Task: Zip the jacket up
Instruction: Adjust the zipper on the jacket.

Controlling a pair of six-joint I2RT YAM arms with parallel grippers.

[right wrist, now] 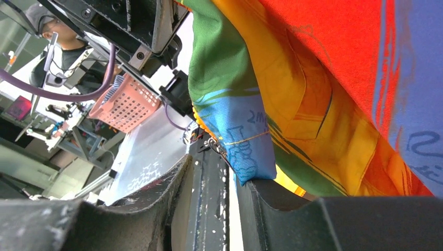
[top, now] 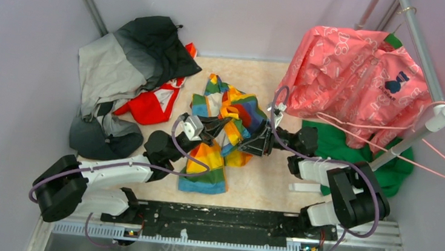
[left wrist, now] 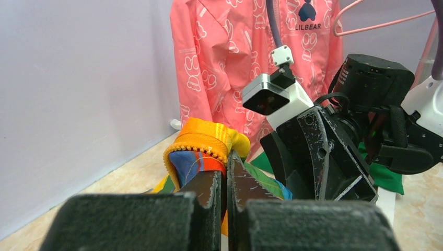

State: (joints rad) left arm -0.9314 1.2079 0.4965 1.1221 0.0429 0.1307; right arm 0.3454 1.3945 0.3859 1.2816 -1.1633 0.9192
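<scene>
The rainbow-striped jacket (top: pixel 228 117) lies bunched in the middle of the table, with both grippers at it. My left gripper (top: pixel 212 126) is shut on a fold of the jacket by its orange zipper teeth (left wrist: pixel 196 149); in the left wrist view (left wrist: pixel 226 162) the jaws are pressed together with orange cloth between them. My right gripper (top: pixel 247 143) faces it from the right. In the right wrist view (right wrist: pixel 214 170) its jaws stand a little apart. A blue corner of the jacket (right wrist: pixel 248 141) with a small metal zipper pull (right wrist: pixel 211 142) rests on the right finger (right wrist: pixel 271 201).
A grey-and-black jacket (top: pixel 122 62) and a red garment (top: pixel 152 104) lie at the back left. A pink patterned garment (top: pixel 358 70) hangs on a rack (top: pixel 427 122) at the right, over green cloth (top: pixel 351 152). A pink hanger (top: pixel 388 146) sticks out there.
</scene>
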